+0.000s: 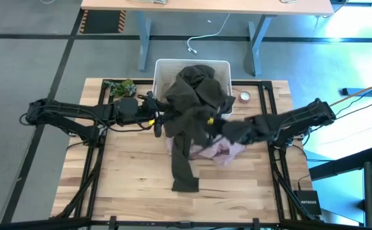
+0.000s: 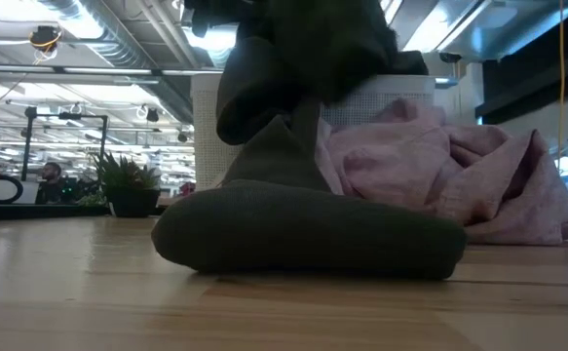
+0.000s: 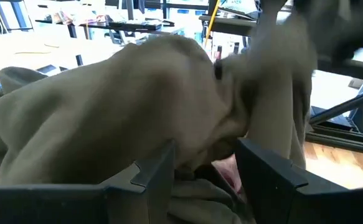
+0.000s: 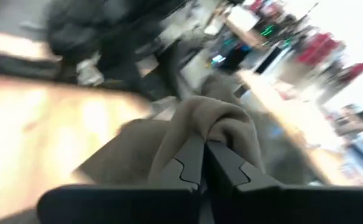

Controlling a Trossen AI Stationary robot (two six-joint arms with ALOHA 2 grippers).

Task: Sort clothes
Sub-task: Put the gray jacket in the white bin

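While right pincer (image 4: 203,163) clamps olive garment (image 1: 195,105), router (image 1: 307,206) reads NETGEAR.

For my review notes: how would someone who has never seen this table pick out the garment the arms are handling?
Start at the white bin on the table's far edge. Draped from it toward the near edge is the dark olive garment, held by the right gripper, the left gripper open beside it. Unlike the pale pink garment beneath, it trails one long leg.

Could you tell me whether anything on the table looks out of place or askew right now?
Yes: the dark olive garment is draped half over the white bin, one leg trailing onto the table across the pink garment.
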